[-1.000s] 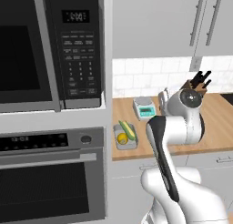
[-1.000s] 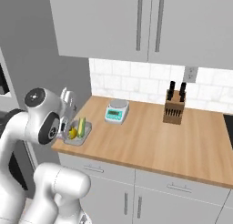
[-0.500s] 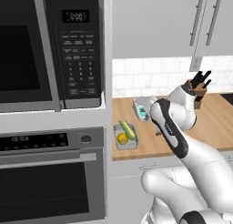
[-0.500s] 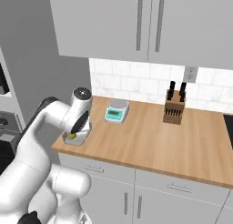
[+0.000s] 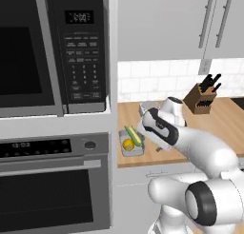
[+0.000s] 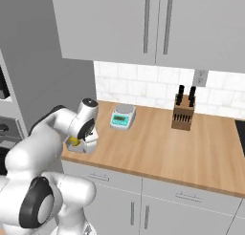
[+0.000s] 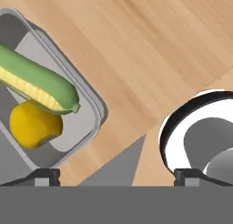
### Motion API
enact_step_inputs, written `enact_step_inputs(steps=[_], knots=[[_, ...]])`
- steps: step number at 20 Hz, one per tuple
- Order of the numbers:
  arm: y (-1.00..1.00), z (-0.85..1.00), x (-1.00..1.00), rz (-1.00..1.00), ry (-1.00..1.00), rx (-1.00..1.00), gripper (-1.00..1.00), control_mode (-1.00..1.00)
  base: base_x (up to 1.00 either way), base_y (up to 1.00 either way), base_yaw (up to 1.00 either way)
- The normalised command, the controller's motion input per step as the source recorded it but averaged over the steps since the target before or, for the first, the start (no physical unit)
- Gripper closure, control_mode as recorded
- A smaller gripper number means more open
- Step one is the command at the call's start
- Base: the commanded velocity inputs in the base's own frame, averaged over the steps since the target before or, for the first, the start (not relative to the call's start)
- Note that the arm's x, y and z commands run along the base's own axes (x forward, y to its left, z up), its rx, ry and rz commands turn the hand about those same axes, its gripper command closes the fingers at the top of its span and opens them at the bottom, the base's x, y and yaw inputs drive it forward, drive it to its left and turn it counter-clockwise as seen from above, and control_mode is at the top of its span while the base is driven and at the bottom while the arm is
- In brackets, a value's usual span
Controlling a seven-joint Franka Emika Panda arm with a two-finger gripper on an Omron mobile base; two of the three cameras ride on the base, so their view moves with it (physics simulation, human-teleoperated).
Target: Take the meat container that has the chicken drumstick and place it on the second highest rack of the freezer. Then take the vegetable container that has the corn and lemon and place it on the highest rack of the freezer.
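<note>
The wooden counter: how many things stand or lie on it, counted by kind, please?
Grey rectangular food tray: 1
Yellow corn cob in green husk, in the tray: 1
Round yellow lemon, in the tray: 1
Small kitchen scale with pale green face: 1
Wooden knife block with black handles: 1
Total: 5

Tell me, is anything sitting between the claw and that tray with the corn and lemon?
Nothing visible does. The open claw hangs above bare counter beside the tray holding the corn and lemon.
</note>
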Motion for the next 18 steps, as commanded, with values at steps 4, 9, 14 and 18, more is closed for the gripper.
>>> enact_step_inputs(steps=[4, 9, 14, 18], knots=[[0.00, -0.59, 0.06, 0.01, 0.00, -0.14, -1.00, -1.00, 0.00, 0.00, 0.00], [0.00, -0.24, 0.35, 0.00, 0.00, -0.06, -1.00, -1.00, 0.00, 0.00, 0.00], [0.00, -0.15, 0.40, 0.00, 0.01, 0.00, -1.00, -1.00, 0.00, 0.00, 0.00], [0.21, -0.55, 0.02, 0.01, 0.06, -0.05, -1.00, -1.00, 0.00, 0.00, 0.00]])
